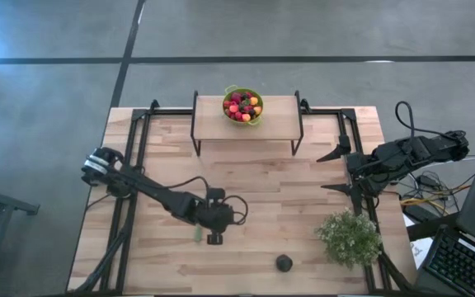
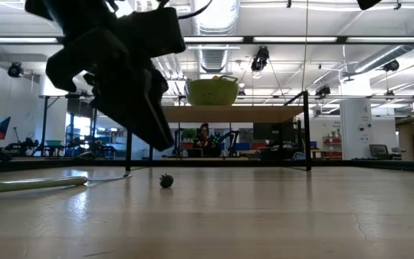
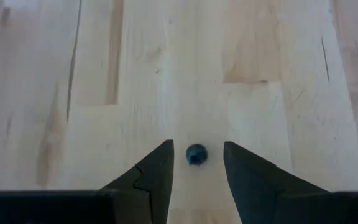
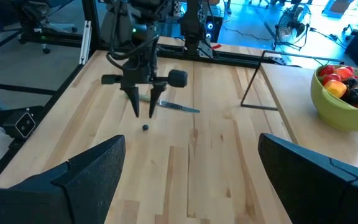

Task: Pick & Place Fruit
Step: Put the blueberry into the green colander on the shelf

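Bare tabletop (image 1: 254, 177) mid-table; shelf (image 1: 246, 124) far edge, plant (image 1: 350, 237) right.

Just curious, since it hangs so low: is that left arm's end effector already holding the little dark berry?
No, the left end effector is open above the table, and the small dark berry lies untouched between its fingers.

Bowl (image 1: 243, 106) of fruit (image 1: 242, 105) on raised shelf (image 1: 279, 117) at table's far edge, centre. Left gripper (image 1: 213, 238) near-centre, fingers apart, w/ small berry (image 3: 196, 154) on the wood betw. them, poss. just below. Knife (image 1: 197, 235) just left of it. Plant (image 1: 350, 238) near-right; bigger round fruit (image 1: 284, 263) left of plant. Right gripper (image 1: 334, 169) parked at right edge, fingers apart.
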{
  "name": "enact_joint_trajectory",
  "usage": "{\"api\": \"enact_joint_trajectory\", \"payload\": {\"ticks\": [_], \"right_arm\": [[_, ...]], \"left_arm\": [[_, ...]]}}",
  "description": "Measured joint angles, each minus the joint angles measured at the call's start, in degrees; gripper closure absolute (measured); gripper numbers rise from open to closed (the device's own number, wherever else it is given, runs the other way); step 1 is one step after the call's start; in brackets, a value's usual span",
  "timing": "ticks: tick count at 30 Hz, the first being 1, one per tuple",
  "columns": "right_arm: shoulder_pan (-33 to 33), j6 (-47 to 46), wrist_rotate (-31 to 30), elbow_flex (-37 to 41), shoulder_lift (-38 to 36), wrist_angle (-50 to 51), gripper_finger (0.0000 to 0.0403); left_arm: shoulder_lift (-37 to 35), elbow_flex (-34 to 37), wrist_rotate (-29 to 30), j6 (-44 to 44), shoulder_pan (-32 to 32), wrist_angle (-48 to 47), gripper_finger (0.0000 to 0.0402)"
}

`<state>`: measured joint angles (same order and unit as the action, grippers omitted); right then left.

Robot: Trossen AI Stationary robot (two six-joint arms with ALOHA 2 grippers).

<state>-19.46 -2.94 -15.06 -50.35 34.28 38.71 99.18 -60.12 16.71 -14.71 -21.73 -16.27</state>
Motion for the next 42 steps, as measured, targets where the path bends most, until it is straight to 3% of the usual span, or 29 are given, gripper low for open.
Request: {"api": "enact_joint_trajectory", "payload": {"ticks": [16,28,42], "right_arm": [[0.0,0.0,0.0,0.0,0.0,0.0,0.0039],[0.0,0.0,0.0,0.0,0.0,0.0,0.0039],[0.0,0.0,0.0,0.0,0.0,0.0,0.0040]], "left_arm": [[0.2,10.4,-0.8,0.4,-0.1,16.4,0.0255],[4.6,11.7,-0.6,0.7,-0.1,24.3,0.0255],[4.8,11.7,-0.8,-1.9,-0.1,23.2,0.0266]]}}
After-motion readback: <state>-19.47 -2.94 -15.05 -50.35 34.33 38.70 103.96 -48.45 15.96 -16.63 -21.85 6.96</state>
